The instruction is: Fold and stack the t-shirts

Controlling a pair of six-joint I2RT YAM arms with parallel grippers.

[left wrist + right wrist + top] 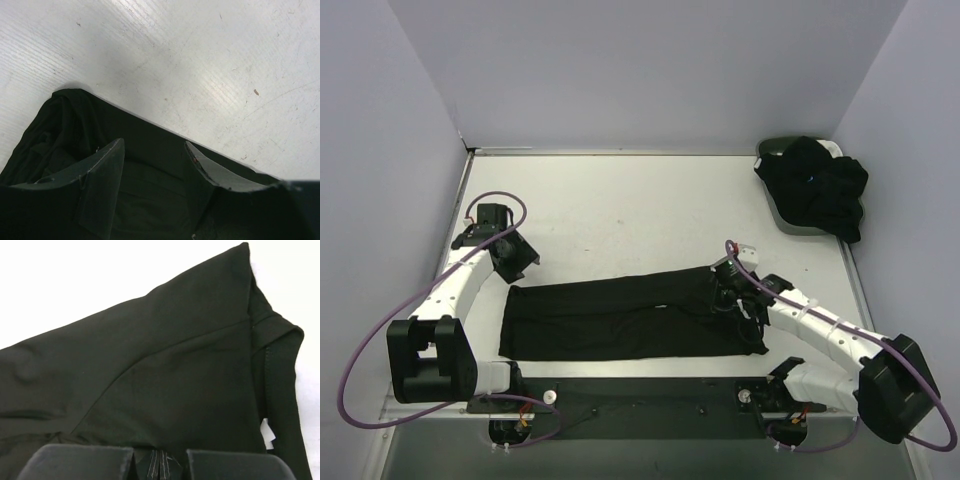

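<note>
A black t-shirt [620, 320], folded into a long band, lies flat across the near middle of the table. My left gripper [523, 262] hovers at the band's far left corner, open. In the left wrist view its fingers [102, 175] straddle the dark cloth [150, 185] without pinching it. My right gripper [728, 293] rests on the band's right part. In the right wrist view its jaws [160, 464] are apart over the t-shirt [165, 370]. More black t-shirts [823, 190] are heaped at the far right.
The heap sits in and spills over a dark oval basket [775, 152] in the far right corner. Walls close in the table at the back and both sides. Bare white tabletop [620, 210] stretches behind the band.
</note>
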